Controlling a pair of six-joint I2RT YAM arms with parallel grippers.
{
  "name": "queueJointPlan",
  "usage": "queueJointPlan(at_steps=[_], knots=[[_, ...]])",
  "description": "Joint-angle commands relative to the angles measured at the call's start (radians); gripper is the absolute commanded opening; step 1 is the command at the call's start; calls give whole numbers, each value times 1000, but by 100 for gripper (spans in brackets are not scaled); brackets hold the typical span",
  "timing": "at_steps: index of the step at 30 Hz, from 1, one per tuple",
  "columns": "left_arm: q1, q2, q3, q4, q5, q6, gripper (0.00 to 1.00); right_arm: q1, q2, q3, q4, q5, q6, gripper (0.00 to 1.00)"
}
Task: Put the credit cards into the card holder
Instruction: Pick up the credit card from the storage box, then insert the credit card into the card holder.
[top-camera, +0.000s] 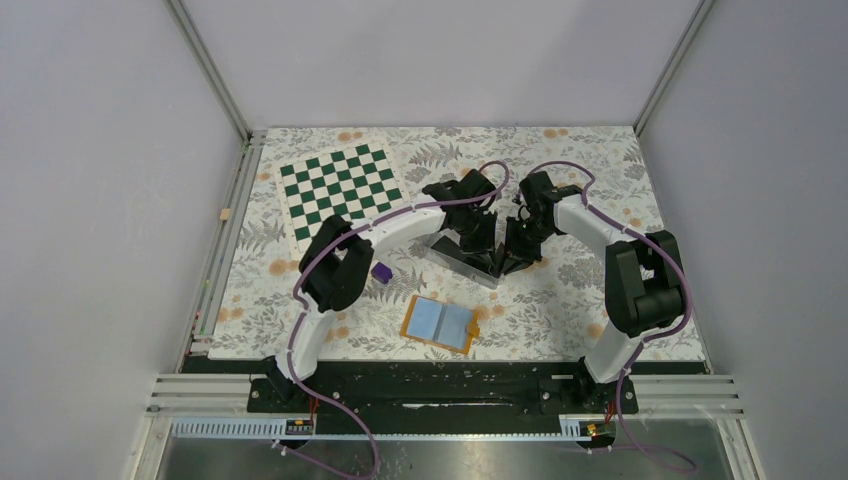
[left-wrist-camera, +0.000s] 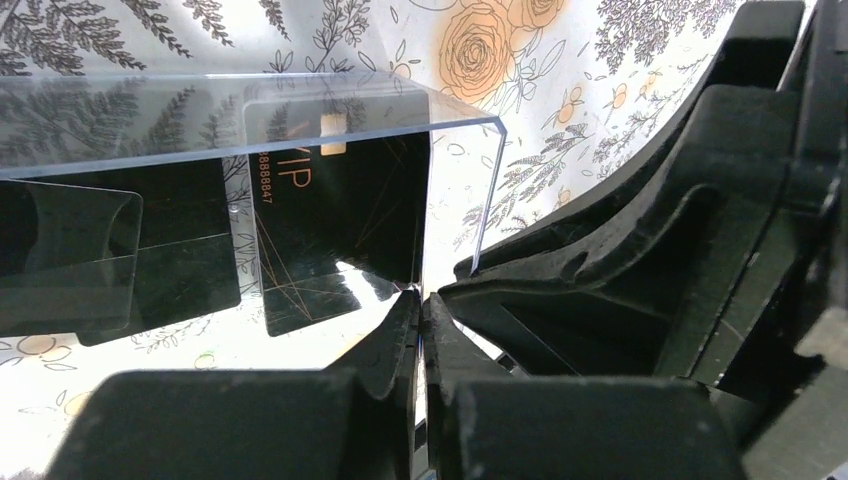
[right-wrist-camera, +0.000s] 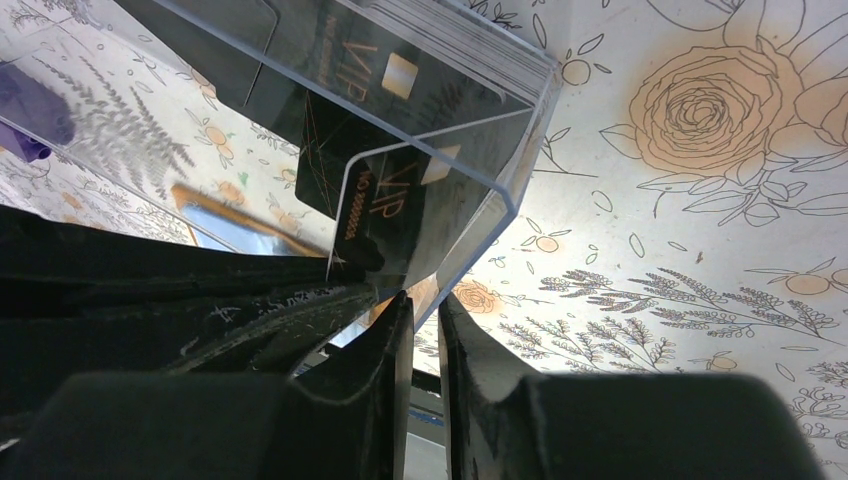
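Right claw: slightly open at the clear box wall.
Left claw: pinched together at the corner of the black cards; grip uncertain.
Card holder: open on the counter, well apart from both claws, ready for cards.

The left arm and the right arm are stretched forward and bent in toward each other. The two grippers are held close together, tips pointed down. The left gripper is squeezed tight, its fingers pressed together. On the right gripper, a thin gap is seen between the fingers.
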Motion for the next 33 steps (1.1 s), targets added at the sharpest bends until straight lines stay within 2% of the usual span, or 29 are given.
queueJointPlan(at_steps=[1, 4, 10, 15, 19, 26, 30, 33], knots=[[1, -22, -2, 45, -10, -11, 0, -5, -36, 23, -42, -13, -27, 22], [7, -69, -15, 76, -21, -24, 0, -10, -85, 40, -70, -2, -32, 27], [35, -253, -100, 141, -90, -37, 0, -18, -232, 74, -130, 14, -36, 50], [71, -448, -277, 228, -51, -76, 0, -24, -348, 87, -152, -55, -33, 61], [99, -609, -499, 356, 28, -158, 0, -26, -431, 48, -130, -181, -5, 66], [116, -835, -888, 681, 229, -376, 0, -25, -573, -191, 141, -494, 195, 63], [115, -927, -1068, 922, 295, -536, 0, -14, -620, -379, 441, -622, 406, 56], [115, -970, -1173, 1046, 322, -638, 0, 10, -640, -478, 643, -649, 533, 53]])
